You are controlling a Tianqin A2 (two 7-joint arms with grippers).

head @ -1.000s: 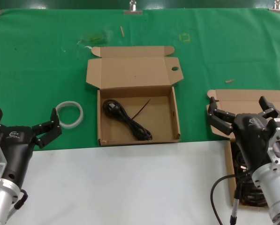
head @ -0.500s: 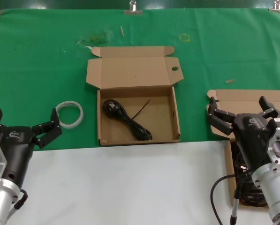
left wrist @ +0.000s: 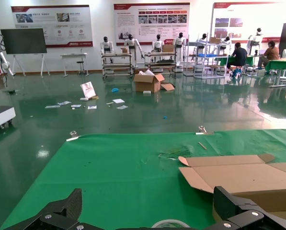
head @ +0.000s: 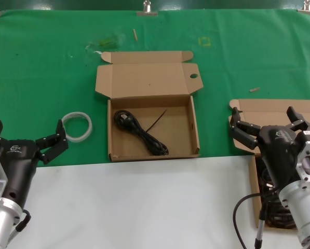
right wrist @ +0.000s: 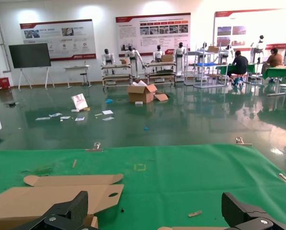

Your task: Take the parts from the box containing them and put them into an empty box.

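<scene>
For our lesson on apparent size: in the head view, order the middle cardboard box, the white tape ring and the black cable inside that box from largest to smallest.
1. Middle cardboard box
2. Black cable
3. White tape ring; the ring and cable look fairly close in spread.

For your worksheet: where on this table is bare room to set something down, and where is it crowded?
Free: the white strip in front of the holed-lid box, between both grippers; the green cloth behind the tape ring. Crowded: the plain-lid box, under the open right gripper.

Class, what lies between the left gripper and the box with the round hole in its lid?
In the head view, a white tape ring lies on the green cloth between the left gripper and that box.
</scene>
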